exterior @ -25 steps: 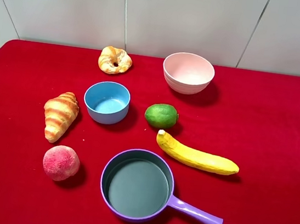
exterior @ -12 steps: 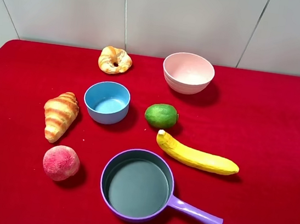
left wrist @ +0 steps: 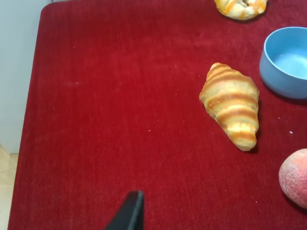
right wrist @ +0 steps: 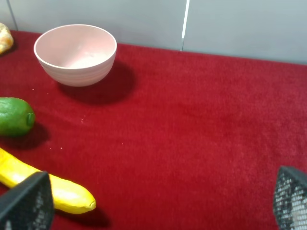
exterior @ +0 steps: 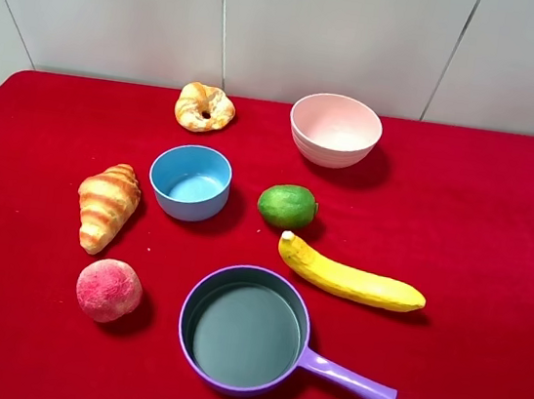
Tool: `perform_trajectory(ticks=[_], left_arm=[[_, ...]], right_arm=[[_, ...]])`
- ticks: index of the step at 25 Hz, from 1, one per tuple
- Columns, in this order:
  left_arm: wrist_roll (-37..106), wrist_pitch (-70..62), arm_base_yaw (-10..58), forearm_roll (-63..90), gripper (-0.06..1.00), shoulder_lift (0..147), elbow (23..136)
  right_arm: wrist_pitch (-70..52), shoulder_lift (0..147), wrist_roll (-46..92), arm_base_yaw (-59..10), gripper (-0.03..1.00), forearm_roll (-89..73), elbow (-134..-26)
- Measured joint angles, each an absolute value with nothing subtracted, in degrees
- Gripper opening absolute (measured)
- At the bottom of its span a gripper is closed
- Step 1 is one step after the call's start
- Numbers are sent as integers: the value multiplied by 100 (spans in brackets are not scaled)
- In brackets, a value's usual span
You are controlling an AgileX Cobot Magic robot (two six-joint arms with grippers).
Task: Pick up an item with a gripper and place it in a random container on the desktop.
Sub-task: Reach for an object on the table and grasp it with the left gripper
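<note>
The ring-shaped golden-brown pastry (exterior: 204, 108) lies at the back left of the red desktop (exterior: 498, 240); its edge shows in the left wrist view (left wrist: 239, 7) and in the right wrist view (right wrist: 4, 38). The purple-rimmed pan (exterior: 247, 337) stands empty at the front centre, its lilac handle (exterior: 347, 378) pointing right. No arm shows in the exterior view. The right gripper (right wrist: 158, 206) is open and empty, its fingertips (right wrist: 26, 203) far apart above the cloth. Only one dark fingertip (left wrist: 130, 213) of the left gripper shows, above bare cloth near the left edge.
A striped croissant (exterior: 107, 205), a blue bowl (exterior: 190, 181) and a peach (exterior: 108, 290) are on the left. A lime (exterior: 287, 205), a yellow banana (exterior: 350, 277) and a pink bowl (exterior: 334, 129) are at centre right. A grey wall stands behind.
</note>
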State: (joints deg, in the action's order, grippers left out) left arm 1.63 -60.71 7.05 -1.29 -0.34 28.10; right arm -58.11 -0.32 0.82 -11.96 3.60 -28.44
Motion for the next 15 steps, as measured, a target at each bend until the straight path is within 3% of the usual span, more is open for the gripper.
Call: perform_trajectory(ticks=[15], left_arm=[[163,-6047,705,-148,98,225,2810]], right_arm=[[-5811,-32,82,-1196,69,360,-2844]])
